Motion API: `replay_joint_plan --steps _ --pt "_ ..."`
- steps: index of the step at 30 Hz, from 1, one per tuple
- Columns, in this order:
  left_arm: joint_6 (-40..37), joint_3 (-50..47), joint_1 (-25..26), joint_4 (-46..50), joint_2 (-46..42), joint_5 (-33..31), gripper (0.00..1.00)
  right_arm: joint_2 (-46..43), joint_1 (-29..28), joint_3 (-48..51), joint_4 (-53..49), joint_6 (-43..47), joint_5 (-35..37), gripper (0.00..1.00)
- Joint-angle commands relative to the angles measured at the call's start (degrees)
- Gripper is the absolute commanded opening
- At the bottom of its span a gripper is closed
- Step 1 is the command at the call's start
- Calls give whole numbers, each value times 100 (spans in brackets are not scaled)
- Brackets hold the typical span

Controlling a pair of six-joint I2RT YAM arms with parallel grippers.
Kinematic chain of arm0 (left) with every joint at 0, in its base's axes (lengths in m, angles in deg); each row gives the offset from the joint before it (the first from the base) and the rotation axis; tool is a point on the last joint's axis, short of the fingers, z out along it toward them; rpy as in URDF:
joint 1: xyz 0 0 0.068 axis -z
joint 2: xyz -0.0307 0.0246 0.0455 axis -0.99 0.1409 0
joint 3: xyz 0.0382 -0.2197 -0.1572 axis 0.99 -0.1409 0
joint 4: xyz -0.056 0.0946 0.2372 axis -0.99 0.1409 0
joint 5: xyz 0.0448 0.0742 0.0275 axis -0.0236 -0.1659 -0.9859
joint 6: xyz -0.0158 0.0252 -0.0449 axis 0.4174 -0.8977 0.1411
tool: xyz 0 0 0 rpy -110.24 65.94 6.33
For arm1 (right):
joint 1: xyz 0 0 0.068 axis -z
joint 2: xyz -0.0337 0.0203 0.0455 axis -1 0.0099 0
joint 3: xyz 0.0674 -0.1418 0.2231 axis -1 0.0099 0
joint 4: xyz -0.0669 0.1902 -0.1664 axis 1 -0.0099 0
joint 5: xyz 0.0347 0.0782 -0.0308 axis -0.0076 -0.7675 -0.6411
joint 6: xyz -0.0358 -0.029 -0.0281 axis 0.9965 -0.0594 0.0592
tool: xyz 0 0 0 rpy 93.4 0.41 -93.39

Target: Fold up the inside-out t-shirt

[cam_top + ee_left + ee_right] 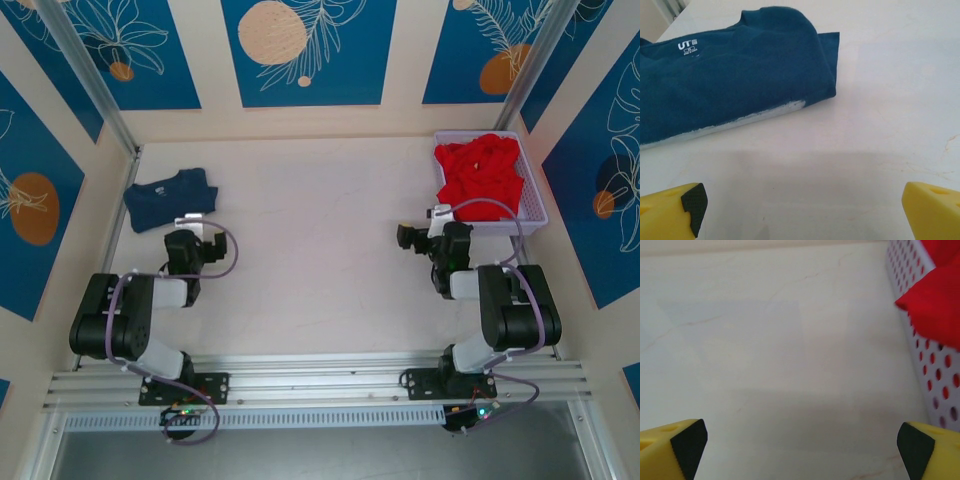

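The inside-out t-shirt [170, 198] is dark navy and lies in a folded bundle at the far left of the table. In the left wrist view the t-shirt [730, 85] shows a small white neck print and a pale strip along its near edge. My left gripper [195, 226] hovers just in front of it, open, apart from the cloth. Its yellow fingers [670, 212] frame bare table, and the left gripper [801, 210] holds nothing. My right gripper [440, 214] is open beside the basket, and this gripper [800, 450] is empty too.
A white perforated basket [535, 190] at the far right holds a bright red garment [480, 175]. Its wall [935, 385] stands close on the right of my right gripper, with red cloth [935, 305] hanging over the rim. Walls enclose the pale table [320, 220] on three sides.
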Motion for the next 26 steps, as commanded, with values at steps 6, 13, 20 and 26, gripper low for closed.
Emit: replay_joint_plan --steps 6,13,20,26 --pt "-162 91 38 -330 47 257 100 -14 -14 -79 53 -127 -176 99" --pt "-209 109 38 -299 61 382 100 -18 -14 -85 56 -122 -178 99" --pt "-211 109 38 -298 54 387 100 -6 -14 -85 59 -117 -176 99" --pt "-211 109 38 -297 56 382 100 -14 -14 -85 49 -123 -184 99"
